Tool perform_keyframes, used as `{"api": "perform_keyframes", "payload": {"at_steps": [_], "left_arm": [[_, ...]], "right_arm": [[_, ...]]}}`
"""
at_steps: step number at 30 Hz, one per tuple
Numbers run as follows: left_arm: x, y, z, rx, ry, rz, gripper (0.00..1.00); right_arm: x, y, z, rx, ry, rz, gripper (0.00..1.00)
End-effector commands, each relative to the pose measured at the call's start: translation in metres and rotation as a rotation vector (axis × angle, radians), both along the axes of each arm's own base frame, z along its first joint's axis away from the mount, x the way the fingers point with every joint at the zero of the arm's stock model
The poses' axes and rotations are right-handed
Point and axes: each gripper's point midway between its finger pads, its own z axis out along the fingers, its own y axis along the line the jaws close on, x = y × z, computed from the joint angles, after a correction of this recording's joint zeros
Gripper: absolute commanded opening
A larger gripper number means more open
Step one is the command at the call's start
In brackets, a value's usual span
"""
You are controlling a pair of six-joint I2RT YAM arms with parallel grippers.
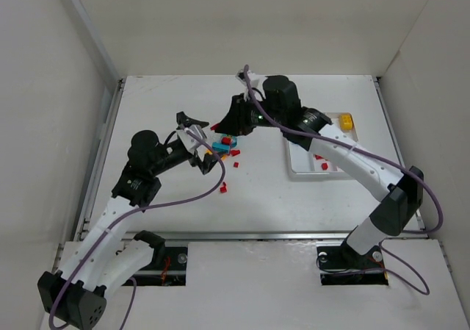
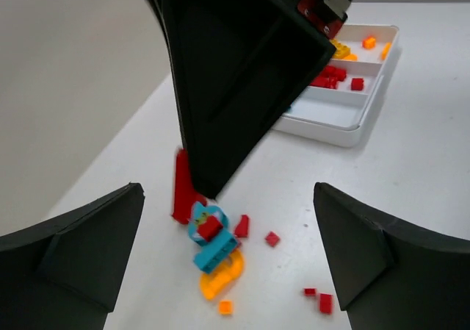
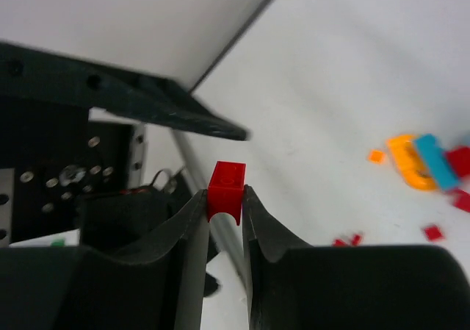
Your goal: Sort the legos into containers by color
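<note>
My right gripper (image 3: 225, 201) is shut on a small red brick (image 3: 226, 189) and holds it above the table, over the lego pile (image 1: 224, 148); in the top view the gripper (image 1: 220, 126) points left. The pile holds teal (image 2: 213, 243), orange (image 2: 220, 275) and red (image 2: 180, 187) pieces, with small red bits scattered around. My left gripper (image 2: 228, 271) is open and empty, hovering high above the table, with the right gripper's black body (image 2: 242, 73) right in front of it. The white tray (image 1: 305, 172) lies at the right, partly hidden by the right arm.
In the left wrist view the tray (image 2: 323, 130) has red pieces (image 2: 330, 75) in one compartment and orange and yellow pieces (image 2: 367, 43) in another. A loose red piece (image 1: 223, 189) lies nearer the arm bases. White walls enclose the table.
</note>
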Motion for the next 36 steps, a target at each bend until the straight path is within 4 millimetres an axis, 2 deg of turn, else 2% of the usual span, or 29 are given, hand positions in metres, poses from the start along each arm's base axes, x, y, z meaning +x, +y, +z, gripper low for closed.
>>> {"api": "perform_keyframes", "payload": {"at_steps": [1, 2, 3, 5, 6, 7, 8, 9, 10, 11, 12, 13, 14, 16, 17, 20, 24, 26, 28, 29, 31, 34, 36], "left_arm": [[0.003, 0.001, -0.013, -0.117, 0.184, 0.077, 1.00], [0.012, 0.010, -0.031, -0.155, 0.284, 0.183, 1.00], [0.015, 0.016, -0.040, -0.174, 0.326, 0.238, 1.00], [0.026, 0.036, -0.063, -0.199, 0.406, 0.405, 1.00], [0.027, 0.042, -0.083, -0.197, 0.457, 0.460, 1.00], [0.028, 0.047, -0.092, -0.210, 0.496, 0.506, 1.00], [0.027, 0.053, -0.104, -0.188, 0.520, 0.543, 1.00], [0.029, 0.060, -0.107, -0.201, 0.520, 0.590, 1.00], [0.026, 0.065, -0.119, -0.191, 0.542, 0.615, 1.00], [0.025, 0.068, -0.122, -0.206, 0.555, 0.635, 1.00], [0.025, 0.069, -0.123, -0.223, 0.547, 0.642, 1.00], [0.022, 0.072, -0.136, -0.223, 0.559, 0.655, 1.00], [0.020, 0.072, -0.135, -0.246, 0.547, 0.650, 1.00], [0.022, 0.073, -0.135, -0.306, 0.537, 0.663, 1.00], [0.021, 0.074, -0.136, -0.313, 0.529, 0.660, 1.00], [0.020, 0.075, -0.134, -0.325, 0.519, 0.651, 1.00], [0.019, 0.075, -0.131, -0.334, 0.510, 0.647, 1.00], [0.017, 0.076, -0.132, -0.334, 0.510, 0.647, 1.00], [0.017, 0.076, -0.129, -0.341, 0.501, 0.644, 1.00], [0.016, 0.076, -0.126, -0.349, 0.492, 0.641, 1.00], [0.014, 0.075, -0.127, -0.349, 0.493, 0.631, 1.00], [0.014, 0.075, -0.127, -0.349, 0.493, 0.631, 1.00], [0.014, 0.075, -0.127, -0.349, 0.493, 0.631, 1.00]], "right_arm": [[0.057, -0.052, 0.031, 0.079, -0.021, -0.344, 0.00], [0.082, -0.080, 0.027, 0.073, -0.028, -0.508, 0.00], [0.110, -0.117, 0.034, 0.107, -0.056, -0.647, 0.00], [0.134, -0.169, 0.019, 0.052, -0.094, -0.837, 0.00], [0.149, -0.199, 0.018, 0.008, -0.139, -0.963, 0.00], [0.160, -0.231, -0.001, -0.082, -0.126, -1.041, 0.00], [0.171, -0.247, -0.020, -0.170, -0.104, -1.070, 0.00], [0.176, -0.263, -0.034, -0.233, -0.061, -1.088, 0.00], [0.171, -0.285, -0.062, -0.326, 0.047, -1.057, 0.00], [0.176, -0.291, -0.078, -0.378, 0.095, -1.026, 0.00], [0.172, -0.299, -0.093, -0.454, 0.117, -0.986, 0.00], [0.166, -0.308, -0.109, -0.516, 0.160, -0.973, 0.00], [0.154, -0.327, -0.133, -0.612, 0.221, -0.992, 0.00], [0.143, -0.341, -0.156, -0.709, 0.252, -0.985, 0.00], [0.139, -0.355, -0.167, -0.769, 0.270, -1.014, 0.00], [0.132, -0.366, -0.186, -0.843, 0.318, -1.011, 0.00], [0.117, -0.365, -0.205, -0.902, 0.389, -0.944, 0.02], [0.113, -0.366, -0.210, -0.920, 0.412, -0.933, 0.10], [0.105, -0.372, -0.217, -0.963, 0.427, -0.943, 0.24], [0.105, -0.373, -0.217, -0.968, 0.422, -0.936, 0.34], [0.102, -0.376, -0.218, -0.980, 0.422, -0.942, 0.42], [0.094, -0.372, -0.222, -0.982, 0.453, -0.913, 0.58], [0.092, -0.373, -0.223, -0.993, 0.456, -0.902, 0.64]]}}
